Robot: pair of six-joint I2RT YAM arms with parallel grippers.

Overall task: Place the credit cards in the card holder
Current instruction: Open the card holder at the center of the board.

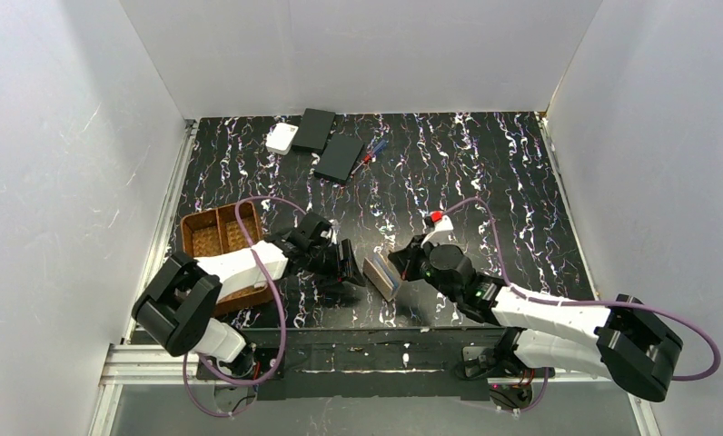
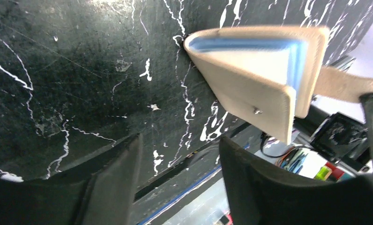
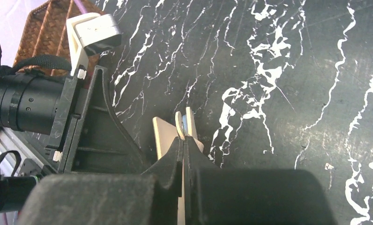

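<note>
Top external view: the black marbled table (image 1: 485, 182) carries a brown woven tray (image 1: 214, 234) at its 9 o'clock edge. Near 6 o'clock the tan card holder (image 1: 381, 276) stands on edge between the two claws.

The left claw (image 1: 347, 263) sits at the holder's 9 o'clock side. Its jaws stand roughly half apart, with only bare table between them. The right claw (image 1: 401, 264) is at the holder's 3 o'clock side, pinched fully closed on the holder's clasp tab (image 2: 344, 84).

In the left wrist view the holder lies at 1 o'clock from the left claw, apart from its fingers (image 2: 114, 187). The fold gapes a little, and a blue layer shows between the leaves; I cannot tell whether that is a card or lining. No loose credit card shows plainly in any view.

The step in hand looks like steadying the holder so a card can be slid in. To do it well, the right claw should grip the tab firmly and turn the open mouth toward the left claw. The left claw should close gently on the near side of the holder, since a knock could tip the holder flat or pull the tab free.
</note>
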